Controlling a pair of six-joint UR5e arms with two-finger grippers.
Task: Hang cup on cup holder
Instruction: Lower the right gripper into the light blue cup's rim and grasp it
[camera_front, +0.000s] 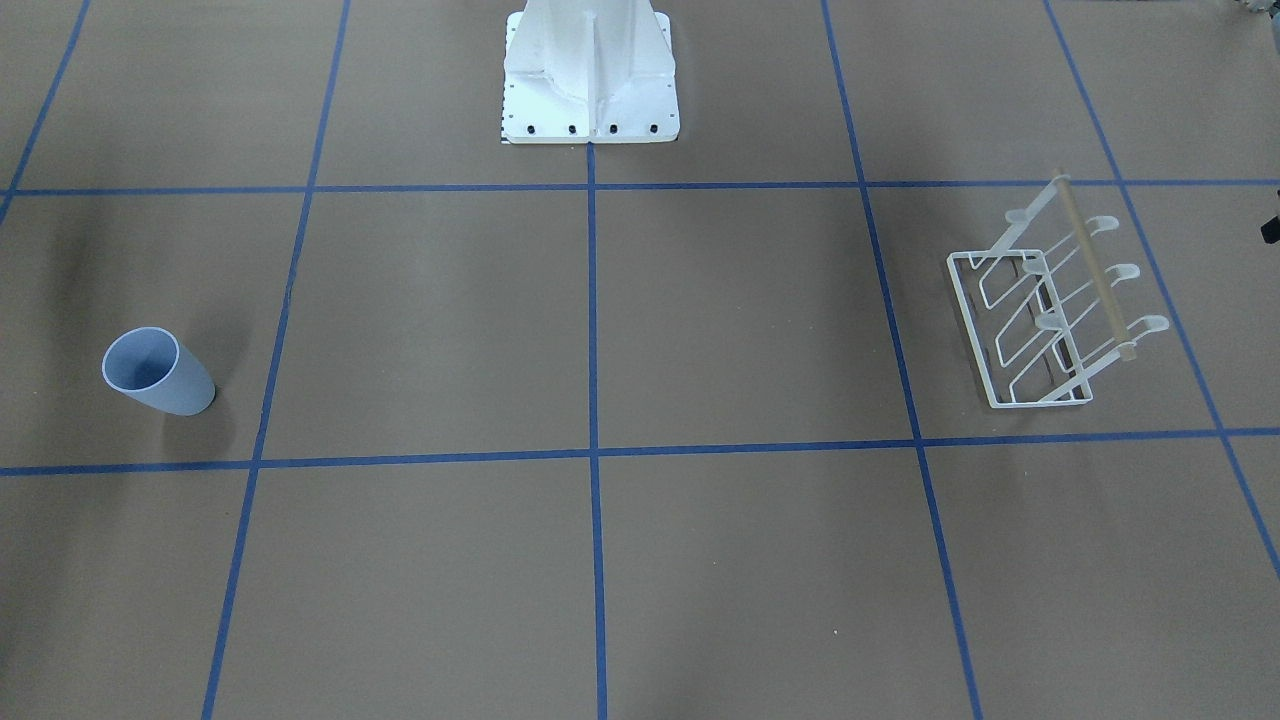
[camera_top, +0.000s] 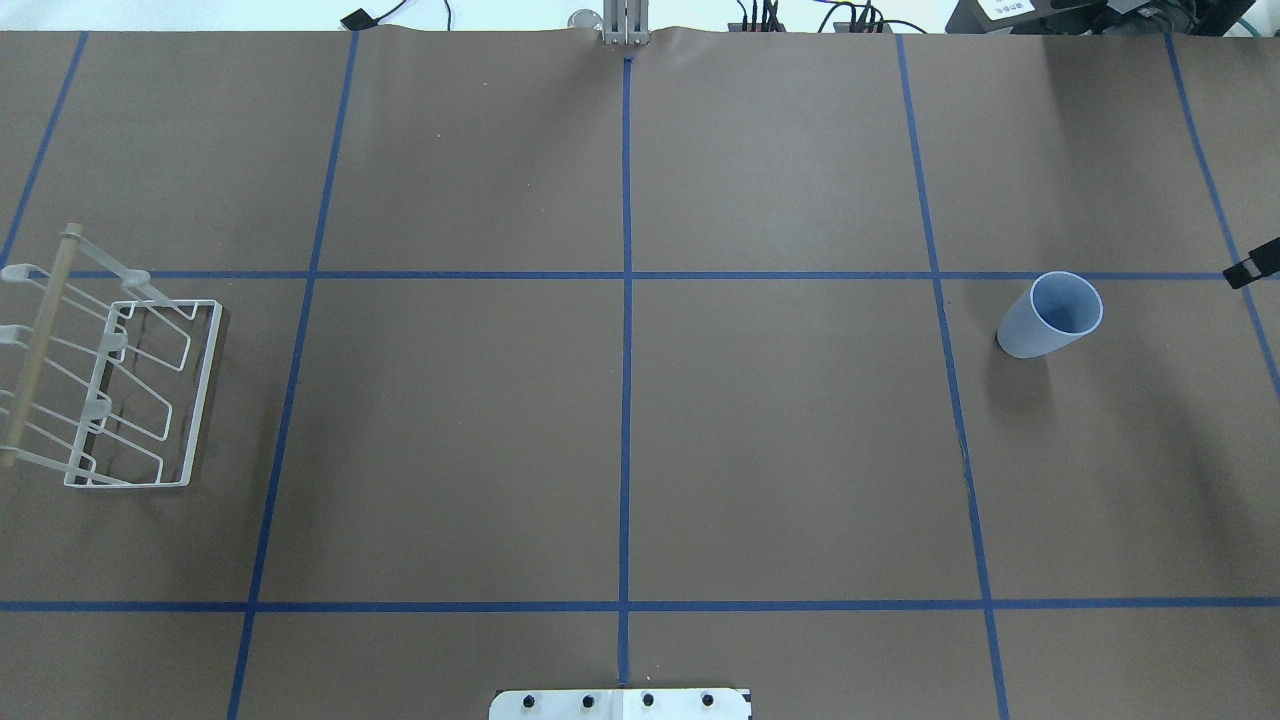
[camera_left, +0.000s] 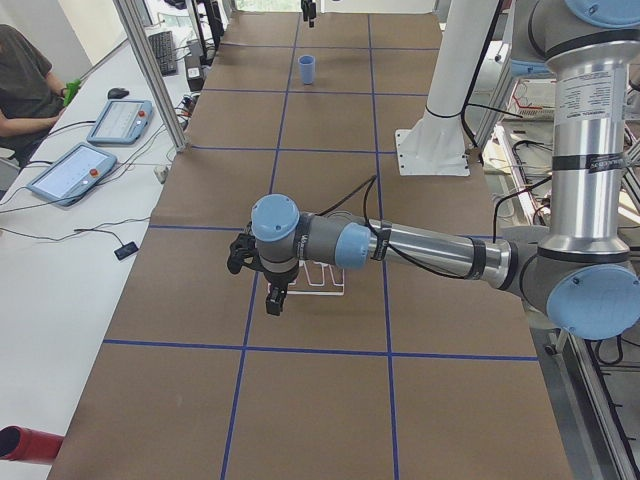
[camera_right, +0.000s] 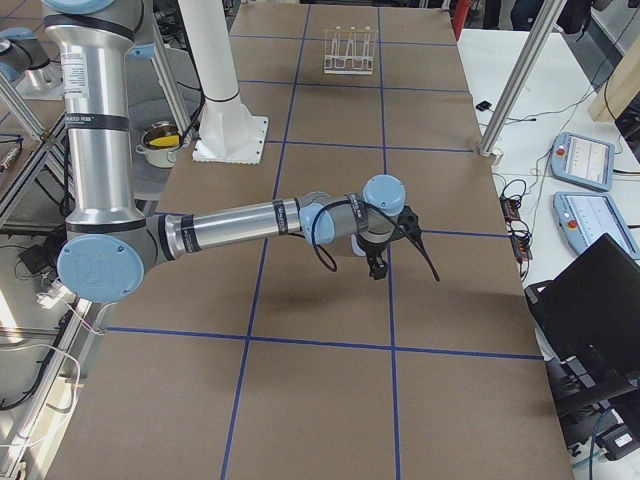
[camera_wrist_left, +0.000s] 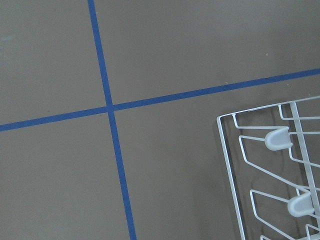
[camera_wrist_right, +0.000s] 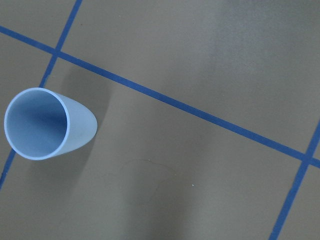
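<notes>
The cup (camera_top: 1045, 318) stands upright, mouth up, at about 3 o'clock from the table's (camera_top: 780, 450) middle in the overhead view, alone inside its blue-taped square. In the right wrist view it sits at 9 o'clock of the frame, so that camera is off to one side of it, not above it. The cup holder (camera_top: 113, 341) is well apart, at 9 o'clock on the table, with its pegs bare; only a corner shows in the left wrist view, at 4 o'clock. The step in hand is probably the first reach, and the right gripper (camera_right: 367, 255) is the likely one for it. It hangs over the table, and I cannot tell whether its claw is spread or pressed together. The same goes for the left gripper (camera_left: 258, 282), which hovers by the holder. To do the reach well, bring the cup to the middle of the wrist view before descending. Then take one wall just below the rim, one finger inside and one outside, and squeeze gently, since the thin plastic may flex. Such a hold should leave the mouth free to turn over onto a peg.
</notes>
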